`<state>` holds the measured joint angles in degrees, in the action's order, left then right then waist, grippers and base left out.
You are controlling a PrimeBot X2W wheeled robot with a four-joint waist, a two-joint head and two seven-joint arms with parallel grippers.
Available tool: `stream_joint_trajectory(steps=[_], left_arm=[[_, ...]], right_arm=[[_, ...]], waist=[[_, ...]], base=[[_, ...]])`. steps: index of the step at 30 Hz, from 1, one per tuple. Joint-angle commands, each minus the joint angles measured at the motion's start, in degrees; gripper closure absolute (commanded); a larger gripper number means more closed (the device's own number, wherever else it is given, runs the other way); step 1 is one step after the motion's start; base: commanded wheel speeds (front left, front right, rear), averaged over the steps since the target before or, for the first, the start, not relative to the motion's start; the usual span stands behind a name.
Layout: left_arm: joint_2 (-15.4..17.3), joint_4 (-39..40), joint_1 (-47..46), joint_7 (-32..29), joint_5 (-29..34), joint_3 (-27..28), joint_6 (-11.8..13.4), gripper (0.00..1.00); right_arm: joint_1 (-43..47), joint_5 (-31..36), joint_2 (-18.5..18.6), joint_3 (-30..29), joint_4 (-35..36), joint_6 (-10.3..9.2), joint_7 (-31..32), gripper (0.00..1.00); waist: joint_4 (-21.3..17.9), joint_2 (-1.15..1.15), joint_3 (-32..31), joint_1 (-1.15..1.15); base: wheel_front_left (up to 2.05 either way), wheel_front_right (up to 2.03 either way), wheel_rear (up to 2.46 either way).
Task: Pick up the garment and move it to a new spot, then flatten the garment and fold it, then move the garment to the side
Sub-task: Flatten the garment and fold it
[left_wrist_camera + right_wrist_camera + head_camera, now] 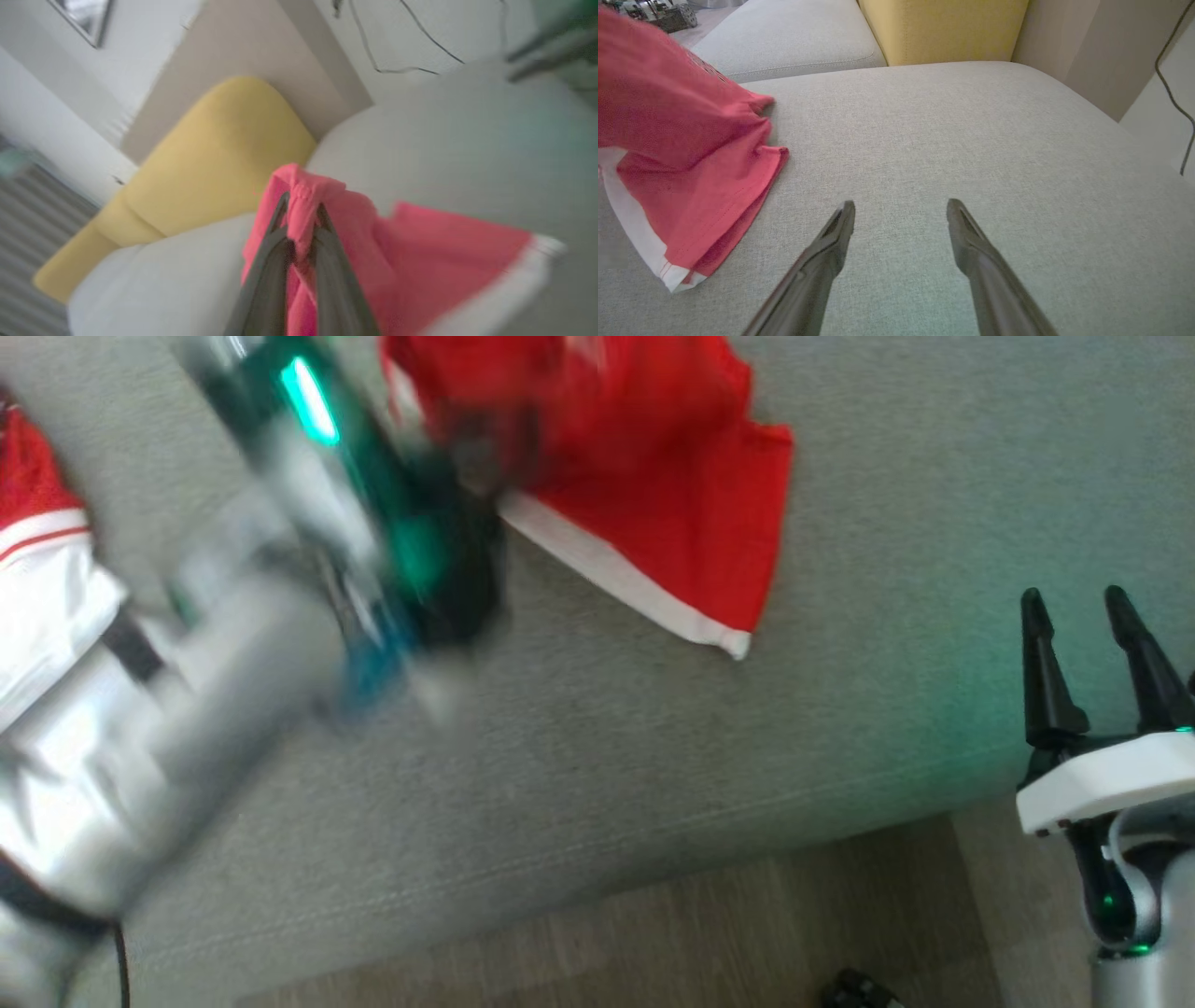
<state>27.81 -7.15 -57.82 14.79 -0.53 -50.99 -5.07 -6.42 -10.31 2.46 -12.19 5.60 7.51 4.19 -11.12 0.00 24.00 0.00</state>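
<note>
The garment (653,495) is red with a white hem and hangs partly lifted over the grey sofa cushion (653,756) at the top of the head view. My left gripper (301,212) is shut on a bunched red fold of the garment (420,252), its two dark fingers pinching the cloth. In the head view the left arm is a blurred streak reaching up from the lower left to the garment's edge. My right gripper (1078,607) stands open at the lower right, above bare cushion, apart from the cloth. In the right wrist view the right gripper (901,210) is open, with the garment (691,186) draped at its left.
Another red and white cloth (37,551) lies at the far left of the head view. A yellow cushion (210,158) stands behind the grey seat. The sofa's front edge and the wooden floor (747,933) run along the bottom. A dark cable (1176,93) hangs on the wall.
</note>
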Motion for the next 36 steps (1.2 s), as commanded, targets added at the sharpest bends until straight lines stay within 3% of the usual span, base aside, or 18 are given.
stream_joint_trajectory(steps=[1,6,11,12,13,19,25,29,36], left_arm=[[3.8,2.7,4.3,0.2,1.3,-0.5,0.2,1.00],[4.0,4.5,15.3,0.2,3.7,-8.2,1.8,1.00],[1.0,2.2,19.6,0.2,5.0,-12.3,4.6,1.00],[0.4,1.9,20.1,0.2,4.9,-12.8,5.1,0.56],[-0.2,1.5,20.8,0.2,4.4,-13.1,5.4,0.00],[-1.9,0.1,25.4,0.2,-1.1,-10.7,9.2,0.00],[-4.4,3.5,30.6,0.2,-5.1,-5.0,17.1,0.00],[-8.1,6.5,34.7,0.2,-7.8,-0.6,21.9,0.00],[-13.7,9.1,40.7,0.2,-9.9,4.2,23.6,0.00]], right_arm=[[0.1,-0.2,0.4,0.7,2.1,-0.02,-0.5,0.00],[-0.2,0.5,0.4,0.2,3.4,-0.02,0.4,0.00],[-1.0,1.2,0.4,1.1,4.3,-0.02,1.7,0.00],[-1.1,1.4,0.4,1.1,4.4,-0.02,1.9,0.00],[-1.0,1.6,0.5,1.1,4.5,-0.02,2.2,0.00],[-2.3,1.7,1.0,3.9,3.8,-0.02,3.3,0.00],[-13.4,2.1,4.1,12.5,-1.9,-0.02,5.8,0.00],[-24.1,1.3,6.2,17.9,-10.3,-0.02,9.2,0.00],[-40.7,1.1,8.4,23.0,-31.7,-0.02,14.4,0.00]], waist=[[2.0,0.00,0.2,0.00],[5.8,0.00,1.0,0.00],[8.7,0.00,1.1,0.00],[9.2,0.00,0.9,0.00],[9.6,0.00,0.8,0.00],[10.4,0.00,-0.8,0.00],[12.2,0.00,-2.4,0.00],[15.9,0.00,-3.6,0.00],[24.6,0.00,-4.6,0.00]], base=[[0.00,0.00,0.00],[0.00,0.00,0.00],[0.00,0.00,0.00],[0.00,0.00,0.00],[0.00,0.00,0.00],[0.00,0.00,0.00],[0.00,0.00,0.00],[0.00,0.00,0.00],[0.00,0.00,0.00]])
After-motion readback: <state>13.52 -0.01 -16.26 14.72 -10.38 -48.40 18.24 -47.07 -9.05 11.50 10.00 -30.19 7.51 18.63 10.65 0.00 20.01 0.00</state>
